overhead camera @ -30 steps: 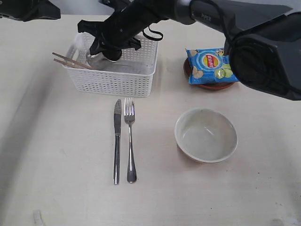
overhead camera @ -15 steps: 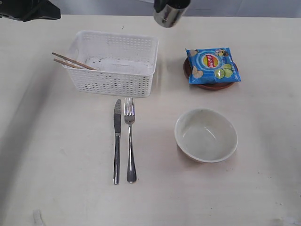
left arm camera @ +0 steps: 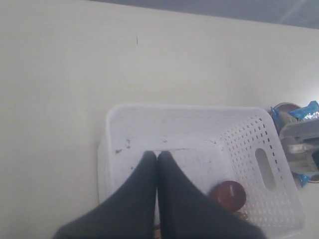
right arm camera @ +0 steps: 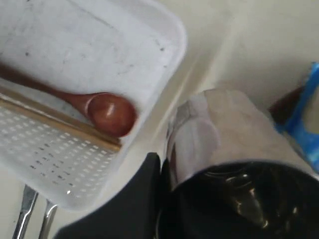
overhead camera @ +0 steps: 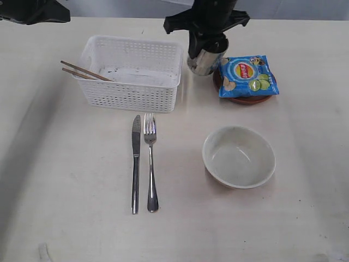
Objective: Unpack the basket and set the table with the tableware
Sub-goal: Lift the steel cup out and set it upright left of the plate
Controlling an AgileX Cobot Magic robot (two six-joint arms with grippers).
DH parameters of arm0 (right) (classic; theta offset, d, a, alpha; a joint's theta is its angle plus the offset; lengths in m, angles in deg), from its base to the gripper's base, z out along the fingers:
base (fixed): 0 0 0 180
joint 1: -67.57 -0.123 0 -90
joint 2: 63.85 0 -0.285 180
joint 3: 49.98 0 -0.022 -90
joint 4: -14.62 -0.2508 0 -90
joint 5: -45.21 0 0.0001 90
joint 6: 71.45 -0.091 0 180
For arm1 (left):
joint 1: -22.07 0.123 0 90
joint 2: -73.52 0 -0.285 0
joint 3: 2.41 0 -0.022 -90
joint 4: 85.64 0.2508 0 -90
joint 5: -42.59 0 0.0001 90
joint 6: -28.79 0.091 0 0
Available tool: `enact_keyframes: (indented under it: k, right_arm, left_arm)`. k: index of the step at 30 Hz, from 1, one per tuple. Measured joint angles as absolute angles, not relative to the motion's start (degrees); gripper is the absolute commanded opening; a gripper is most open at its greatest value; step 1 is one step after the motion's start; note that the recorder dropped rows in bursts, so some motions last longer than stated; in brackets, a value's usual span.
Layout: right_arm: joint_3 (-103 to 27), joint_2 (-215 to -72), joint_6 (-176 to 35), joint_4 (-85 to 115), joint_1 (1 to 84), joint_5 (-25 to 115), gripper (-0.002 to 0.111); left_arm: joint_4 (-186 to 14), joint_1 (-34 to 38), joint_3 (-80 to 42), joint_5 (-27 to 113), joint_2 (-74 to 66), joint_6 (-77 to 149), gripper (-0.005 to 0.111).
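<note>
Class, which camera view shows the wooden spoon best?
The right wrist view: the spoon shows bowl and handle in the basket. The left wrist view shows only its round end; the exterior view does not show it.

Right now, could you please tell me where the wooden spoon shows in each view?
Exterior view: not visible anywhere in the basket.
Left wrist view: the wooden spoon bowl lies on the basket floor.
Right wrist view: the wooden spoon lies in the basket, beside the chopsticks.
Shared landmark: the white basket.
</note>
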State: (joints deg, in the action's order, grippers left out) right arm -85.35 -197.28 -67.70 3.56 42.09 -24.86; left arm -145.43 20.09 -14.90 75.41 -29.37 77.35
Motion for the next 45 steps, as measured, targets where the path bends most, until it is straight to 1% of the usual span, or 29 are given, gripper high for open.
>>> enact_keyframes:
  k: [4,14,24,27,35,45]
  right_arm:
    - [-85.35,-198.51,-67.70,2.76,40.21,-24.76,0.000]
    - [-85.46,-201.60,-67.21,-3.59,39.71,-22.17,0.000]
    - [-86.03,-203.18,-65.68,-3.84,35.62,-19.36,0.000]
    - [-87.34,-203.18,-66.17,-1.94,36.03,-20.16,0.000]
    - [-87.78,-203.18,-68.42,3.28,40.18,-22.35,0.000]
    - [-87.88,-203.87,-67.90,1.12,39.91,-21.78,0.000]
  left_arm:
    - [-145.43,20.09,-14.90,75.41,-29.37,77.35,0.000]
    - [-145.43,20.09,-14.90,75.41,-29.37,77.51,0.000]
    - [-145.43,20.09,-14.90,75.41,-29.37,77.51,0.000]
    - [-145.43,20.09,-14.90,75.41,-29.37,77.51,0.000]
    - [-145.43,20.09,-14.90,75.41,-29.37,77.51,0.000]
    - [-145.43,20.09,-14.90,75.41,-29.37,77.51,0.000]
